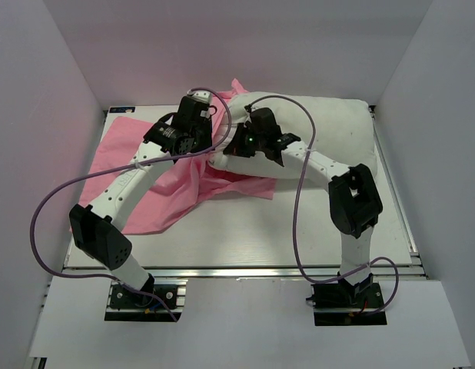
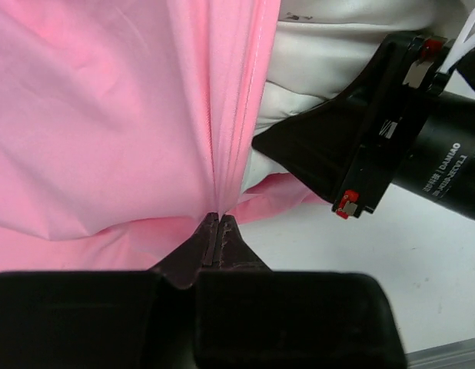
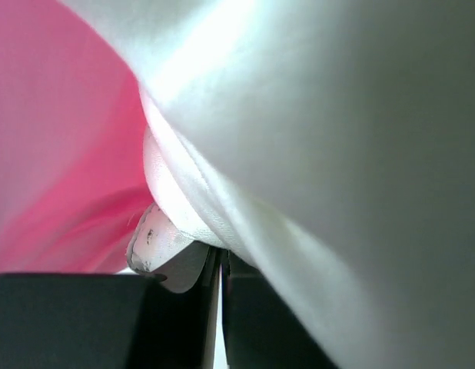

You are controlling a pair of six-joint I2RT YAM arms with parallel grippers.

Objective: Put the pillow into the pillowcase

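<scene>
The white pillow lies at the back right of the table. The pink pillowcase is spread on the left, its edge bunched up against the pillow's left end. My left gripper is shut on a gathered fold of the pillowcase; its tips pinch the pink cloth beside the pillow. My right gripper is shut on the pillow's white fabric at its left end, tips closed on a fold, with pink pillowcase just to the left.
White walls enclose the table on the left, back and right. The right arm's black wrist sits close beside my left gripper. Both arms cross the table's middle; a purple cable loops over the right arm.
</scene>
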